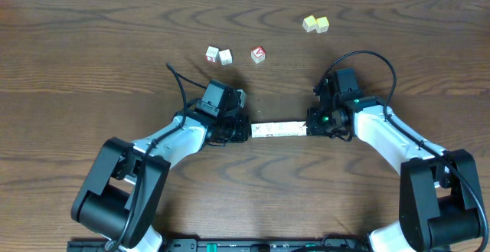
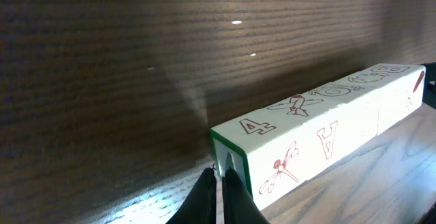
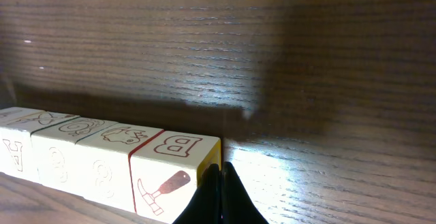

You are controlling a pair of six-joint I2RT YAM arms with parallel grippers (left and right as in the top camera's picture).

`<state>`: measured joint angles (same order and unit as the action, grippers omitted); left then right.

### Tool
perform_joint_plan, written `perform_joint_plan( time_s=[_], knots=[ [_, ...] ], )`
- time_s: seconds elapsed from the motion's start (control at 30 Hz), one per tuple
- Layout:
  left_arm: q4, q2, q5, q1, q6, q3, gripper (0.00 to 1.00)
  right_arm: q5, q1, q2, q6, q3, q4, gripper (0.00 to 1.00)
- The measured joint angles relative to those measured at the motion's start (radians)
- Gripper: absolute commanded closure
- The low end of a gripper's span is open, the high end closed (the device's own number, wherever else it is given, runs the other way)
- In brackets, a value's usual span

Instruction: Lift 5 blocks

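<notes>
I have both arms reaching in from near edge, elbows out, angled toward centre of counter. Left claw (image 1: pixel 243 130) points right; fingers (image 2: pixel 201 201) pressed together, no gap. Right claw (image 1: pixel 311 124) points left; fingers (image 3: pixel 204 203) likewise closed tight. Claw tips face each other, well apart, both low.

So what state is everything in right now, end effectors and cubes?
Left end effector: shut, pressed against the row's end.
Right end effector: shut, pressed against the other end.
Row of five blocks: squeezed end to end between them.
Two whitish cubes: loose, untouched.
Red-faced cube: loose, untouched.
Two yellow cubes: loose, side by side.
</notes>
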<state>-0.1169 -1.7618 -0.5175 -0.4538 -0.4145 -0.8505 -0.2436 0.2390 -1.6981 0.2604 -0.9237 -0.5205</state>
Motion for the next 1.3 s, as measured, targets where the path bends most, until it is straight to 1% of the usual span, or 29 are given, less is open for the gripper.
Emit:
perform_joint_plan(
  time_s=[0.8,1.1,1.3],
  knots=[
    [-0.014,0.012,0.000,0.001,0.000,0.000,0.93,-0.012,0.000,0.000,0.003,0.000,0.002,0.99],
    [-0.024,0.069,0.001,0.003,0.000,0.000,0.93,-0.017,0.000,0.000,0.003,0.000,0.005,0.99],
    [-0.034,0.071,0.001,0.005,0.000,0.000,0.93,-0.026,0.000,0.000,0.002,-0.001,0.004,0.99]
  ],
)
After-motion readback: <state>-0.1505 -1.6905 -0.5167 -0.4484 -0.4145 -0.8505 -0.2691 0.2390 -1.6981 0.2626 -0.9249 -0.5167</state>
